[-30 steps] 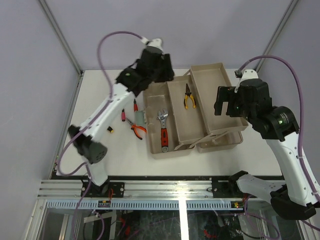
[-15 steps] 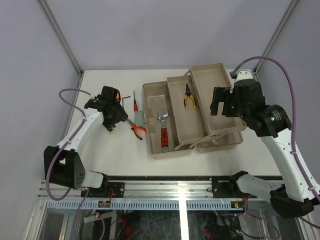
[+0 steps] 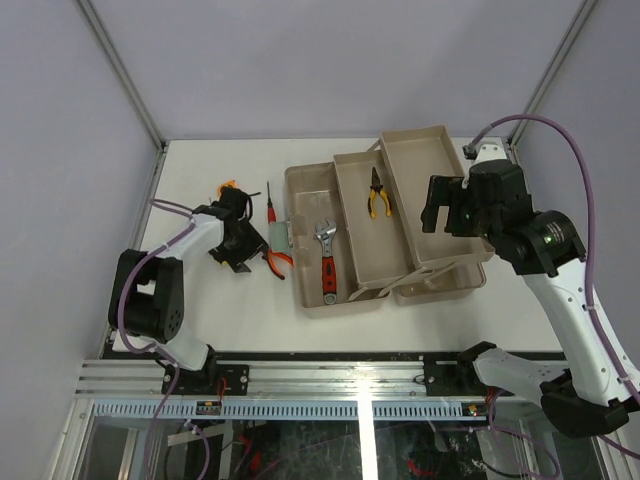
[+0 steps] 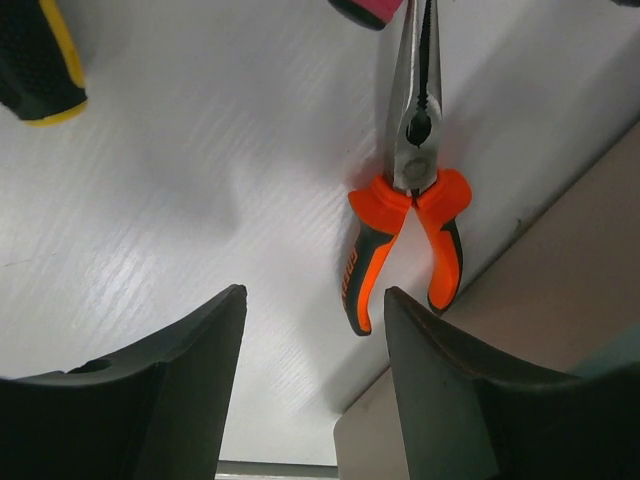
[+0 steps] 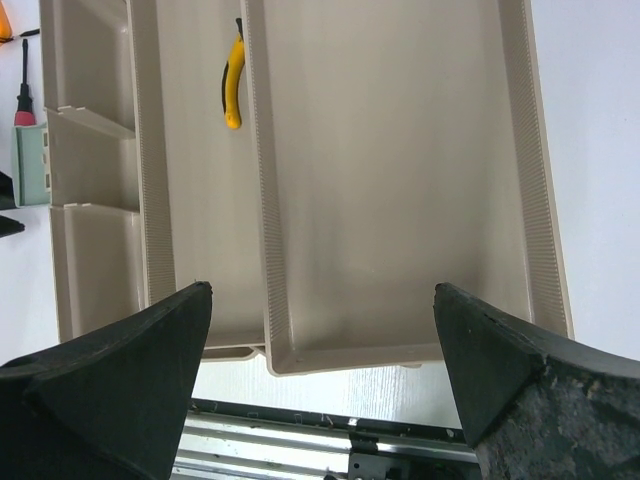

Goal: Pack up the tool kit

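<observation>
Hovering low over the table [image 3: 190, 180], the left gripper [image 3: 243, 245] sat just left of the open toolbox [image 3: 415, 165], jaws spread with nothing between them. In the left wrist view the orange-handled pliers [image 4: 408, 235] lay flat on the table beyond the fingers [image 4: 190, 370], untouched, handles toward the camera, close beside the toolbox wall. A black-and-yellow handle [image 4: 35, 60] lay well off to the other side. The red screwdriver [image 3: 270, 211] lay on the table near the green latch [image 3: 281, 235]. Inside the toolbox, the red-handled wrench [image 3: 325, 262] lay in the left-hand section and the yellow-handled pliers [image 3: 377, 196] in the middle tray. The right gripper [image 3: 445, 205] hung above the right-hand tray, jaws spread wide, gripping nothing.
</observation>
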### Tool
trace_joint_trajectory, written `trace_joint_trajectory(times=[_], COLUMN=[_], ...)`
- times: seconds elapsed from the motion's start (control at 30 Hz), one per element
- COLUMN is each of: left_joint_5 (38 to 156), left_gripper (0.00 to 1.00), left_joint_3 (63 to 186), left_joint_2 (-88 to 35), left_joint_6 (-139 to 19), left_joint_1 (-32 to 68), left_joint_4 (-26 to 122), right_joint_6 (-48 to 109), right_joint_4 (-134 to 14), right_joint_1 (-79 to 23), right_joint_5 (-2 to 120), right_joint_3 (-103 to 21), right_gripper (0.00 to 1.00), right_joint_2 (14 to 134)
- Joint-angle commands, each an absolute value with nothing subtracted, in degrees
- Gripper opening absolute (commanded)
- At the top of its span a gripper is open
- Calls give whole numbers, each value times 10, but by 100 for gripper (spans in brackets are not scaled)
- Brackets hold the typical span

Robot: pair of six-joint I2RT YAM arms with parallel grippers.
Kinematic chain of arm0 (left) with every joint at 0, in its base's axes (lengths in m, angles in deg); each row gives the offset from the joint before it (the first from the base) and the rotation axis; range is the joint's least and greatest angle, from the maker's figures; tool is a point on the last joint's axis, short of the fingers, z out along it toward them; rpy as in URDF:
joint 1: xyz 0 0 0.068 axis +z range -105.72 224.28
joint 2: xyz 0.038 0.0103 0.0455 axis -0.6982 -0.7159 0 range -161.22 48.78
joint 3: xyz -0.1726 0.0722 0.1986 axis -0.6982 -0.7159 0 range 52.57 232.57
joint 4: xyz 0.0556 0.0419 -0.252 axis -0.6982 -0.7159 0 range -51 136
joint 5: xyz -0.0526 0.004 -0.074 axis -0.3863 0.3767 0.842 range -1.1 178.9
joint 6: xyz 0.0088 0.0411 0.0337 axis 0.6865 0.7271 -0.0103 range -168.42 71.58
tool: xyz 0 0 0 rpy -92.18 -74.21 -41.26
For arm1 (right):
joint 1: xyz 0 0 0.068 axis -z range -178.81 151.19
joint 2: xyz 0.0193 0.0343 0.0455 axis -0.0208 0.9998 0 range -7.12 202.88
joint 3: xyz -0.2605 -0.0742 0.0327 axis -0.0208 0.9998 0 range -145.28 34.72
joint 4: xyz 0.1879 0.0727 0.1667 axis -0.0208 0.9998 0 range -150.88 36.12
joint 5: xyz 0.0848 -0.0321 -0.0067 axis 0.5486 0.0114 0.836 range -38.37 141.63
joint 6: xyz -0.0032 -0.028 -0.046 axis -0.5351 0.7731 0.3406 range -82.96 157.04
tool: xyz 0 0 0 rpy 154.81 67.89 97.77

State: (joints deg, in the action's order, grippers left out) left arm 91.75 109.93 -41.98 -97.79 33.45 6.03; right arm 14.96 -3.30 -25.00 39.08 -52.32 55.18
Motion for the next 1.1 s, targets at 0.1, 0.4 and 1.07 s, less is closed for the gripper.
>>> trace_joint_trajectory(times=[0.1, 0.4, 1.07], left_joint_5=[951, 957, 931], left_gripper=[55, 51, 42], left_joint_3=[1108, 1114, 1142], left_joint_2=[-454, -495, -554], left_joint_6=[-996, -993, -972], left_joint_1=[338, 339, 332], left_joint_4=[124, 122, 116], right_joint_6=[149, 163, 163], right_joint_4=[-26, -26, -26], right_joint_1=[-249, -249, -248], right_joint_5=[381, 383, 371], right_joint_3=[-564, -594, -582], right_gripper=[99, 99, 99], right_joint_2=[559, 593, 584])
